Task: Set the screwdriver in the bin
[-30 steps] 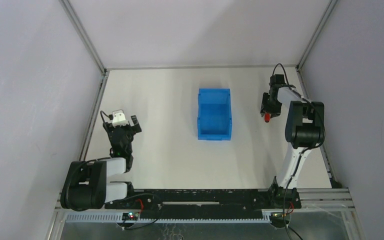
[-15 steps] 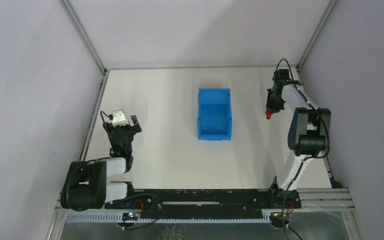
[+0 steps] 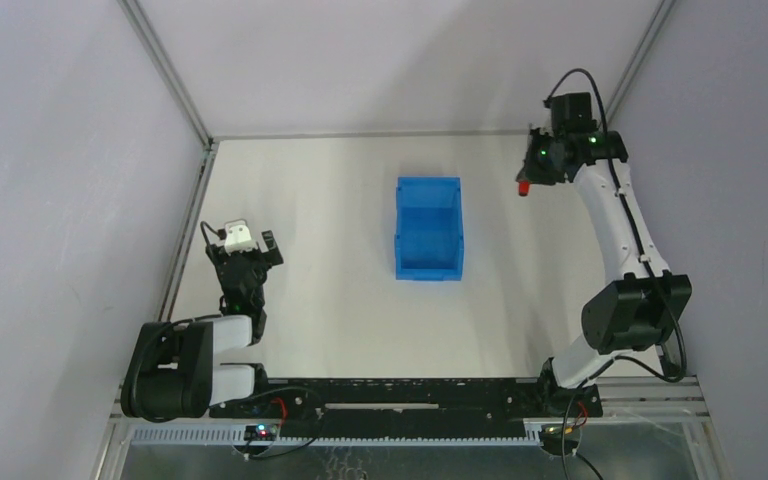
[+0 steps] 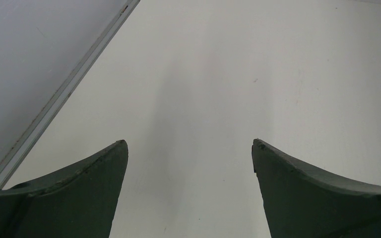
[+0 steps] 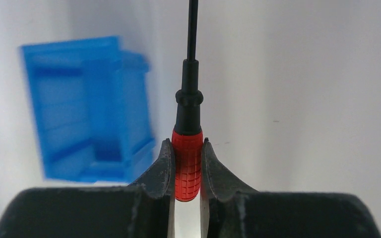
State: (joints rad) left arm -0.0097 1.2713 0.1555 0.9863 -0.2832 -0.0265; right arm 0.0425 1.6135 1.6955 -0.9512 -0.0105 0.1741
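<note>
clamping the red-handled screwdriver (image 5: 187,166), right pincer (image 5: 186,145) well apart from the bin (image 5: 134,94)

In the right wrist view the small red-handled screwdriver (image 5: 187,166) sends its thin dark metal shaft off the top edge, tip unseen, and the bright blue rectangular plastic bin (image 5: 87,109) is smeared with blur. From above, only a red speck shows; the shaft is too small to make out.

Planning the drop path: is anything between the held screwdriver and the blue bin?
Nothing visible. The right gripper holds the screwdriver by its red handle, off to the right of the bin. Only bare table lies between them, and the bin's top is open.
</note>
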